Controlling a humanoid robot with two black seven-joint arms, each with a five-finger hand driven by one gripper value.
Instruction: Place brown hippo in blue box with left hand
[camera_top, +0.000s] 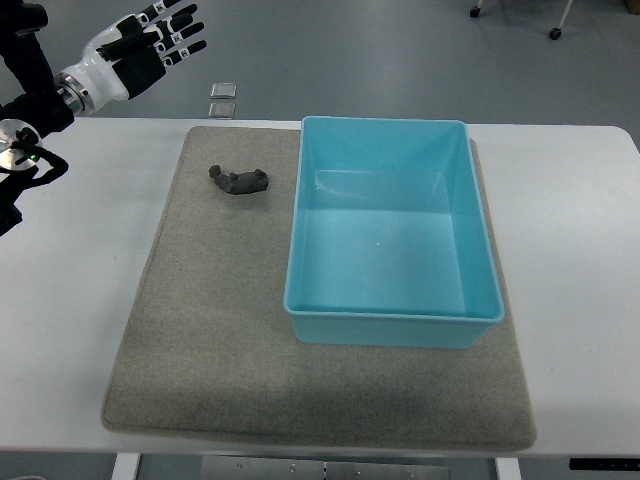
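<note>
Fingers spread and empty on left hand, up at eleven o'clock beyond the white table. Brown hippo on grey mat — just beside blue box, at its ten o'clock, apart.

A mat lies on the counter, and the box sits on the mat's right side. The hippo lies on the mat left of the box, toward the far edge. The left robot hand hangs beyond the counter's far left corner.
</note>
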